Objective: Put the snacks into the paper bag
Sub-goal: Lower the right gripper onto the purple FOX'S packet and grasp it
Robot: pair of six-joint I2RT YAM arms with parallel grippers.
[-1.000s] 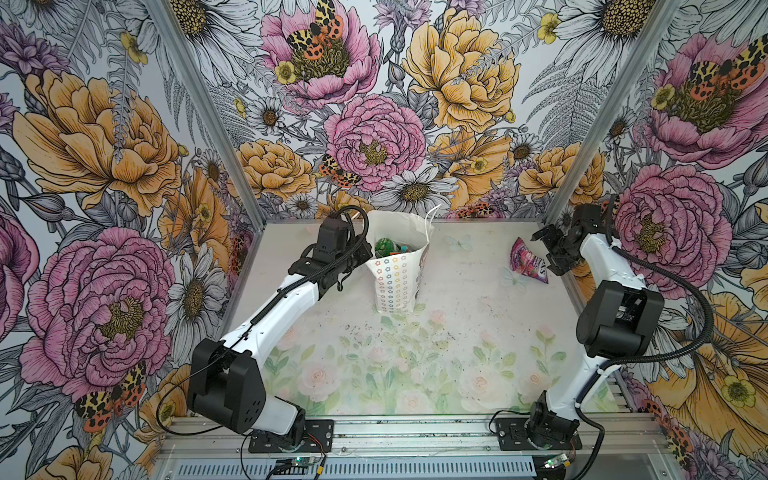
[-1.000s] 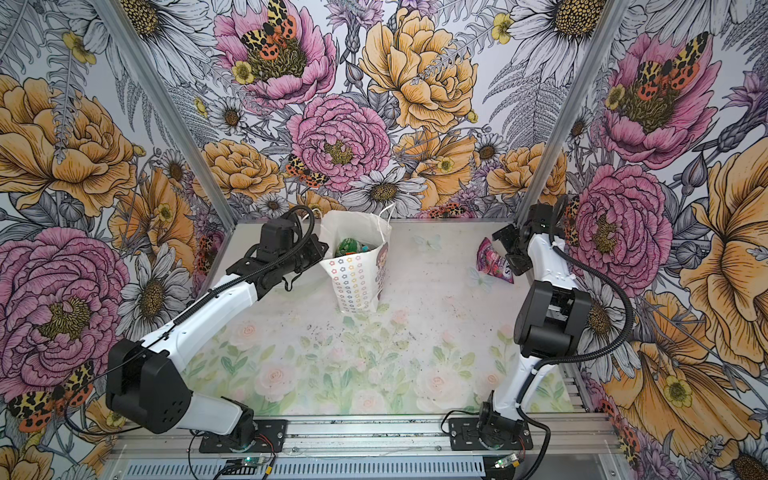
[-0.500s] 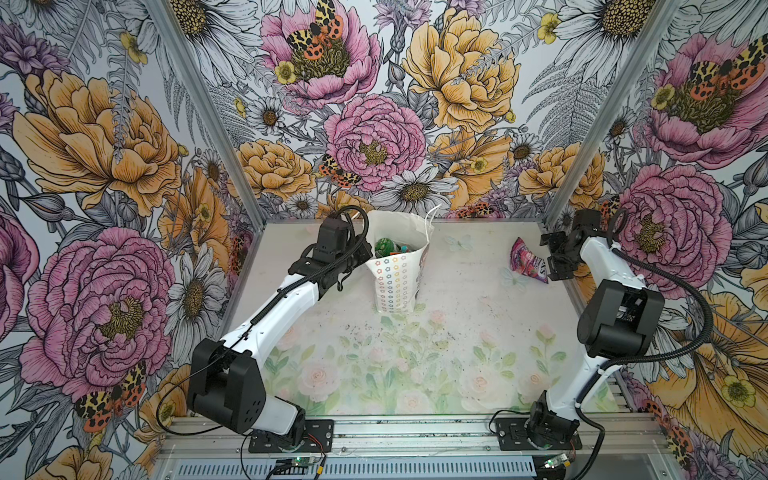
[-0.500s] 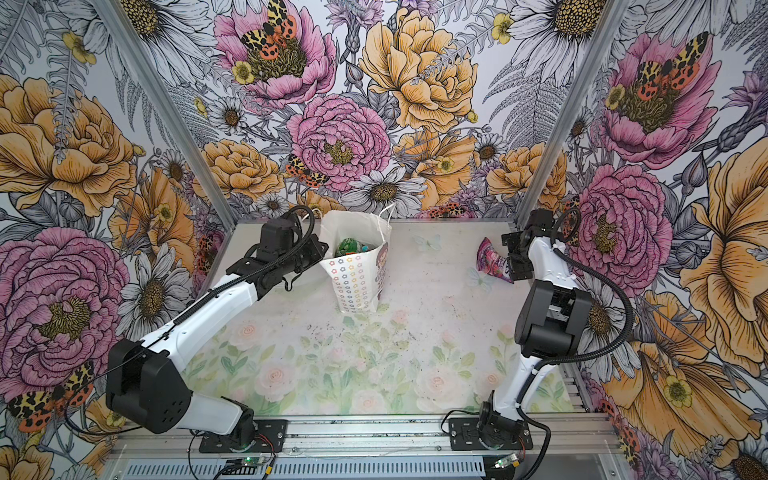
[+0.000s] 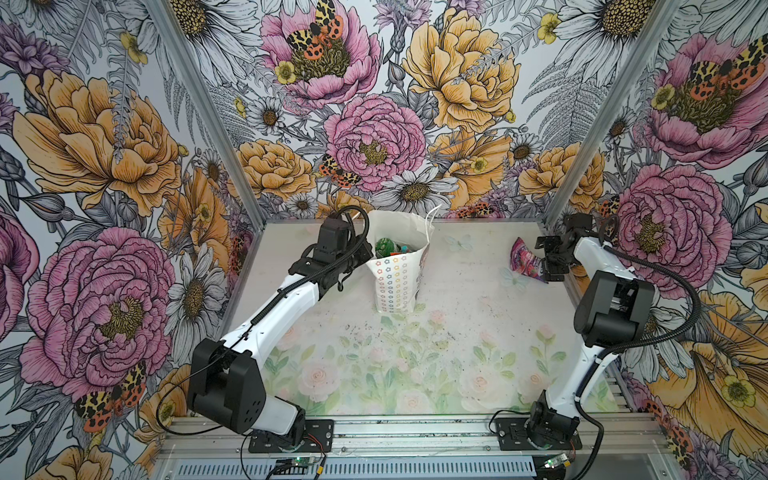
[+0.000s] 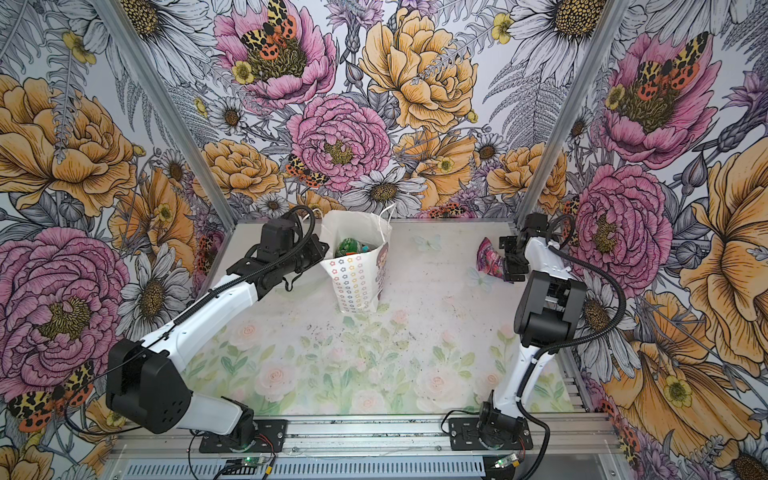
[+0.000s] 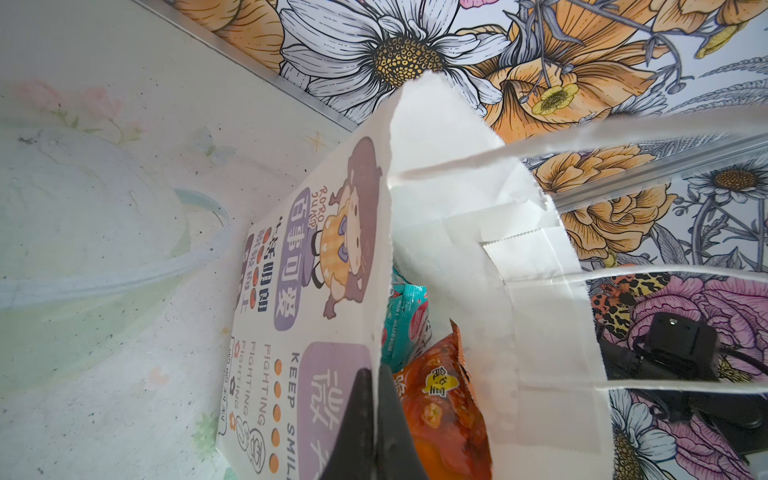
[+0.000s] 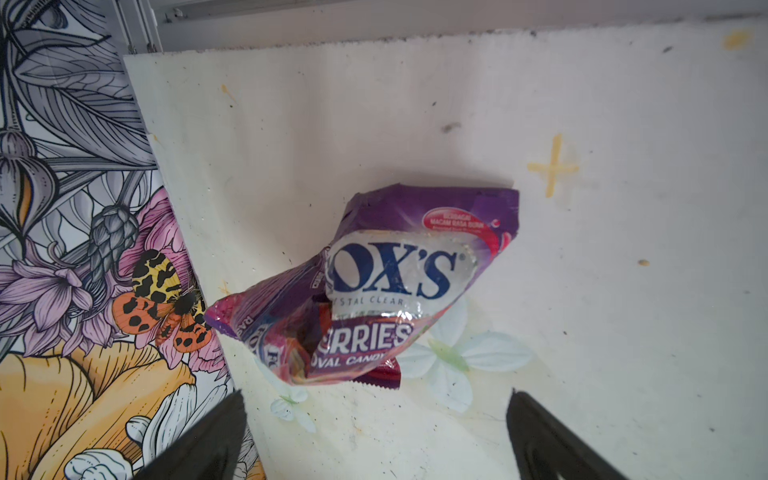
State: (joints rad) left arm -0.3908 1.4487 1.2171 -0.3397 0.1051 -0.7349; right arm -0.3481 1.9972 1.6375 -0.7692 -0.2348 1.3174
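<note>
The paper bag [image 5: 397, 276] [image 6: 357, 278] stands upright at the back of the table, left of centre. My left gripper [image 7: 377, 415] is shut on its near rim [image 5: 368, 259]. Inside lie snacks: an orange packet [image 7: 440, 399], a teal one [image 7: 405, 328] and a green one [image 5: 385, 247] [image 6: 347, 246]. A crumpled dark purple snack [image 5: 524, 262] [image 6: 490, 261] [image 8: 399, 282] lies on the table at the back right. My right gripper [image 5: 547, 258] [image 6: 510, 258] [image 8: 376, 399] hangs open just beside it, with nothing between its fingers.
The floral right wall [image 5: 648, 232] and the table's side edge [image 8: 195, 257] run close behind the purple packet and my right gripper. The bag's string handles [image 7: 623, 133] stick up above its mouth. A metal rail [image 5: 415, 432] runs along the table's front.
My right gripper has shifted a little closer to the purple packet, still open. The left arm and the bag have not moved.
</note>
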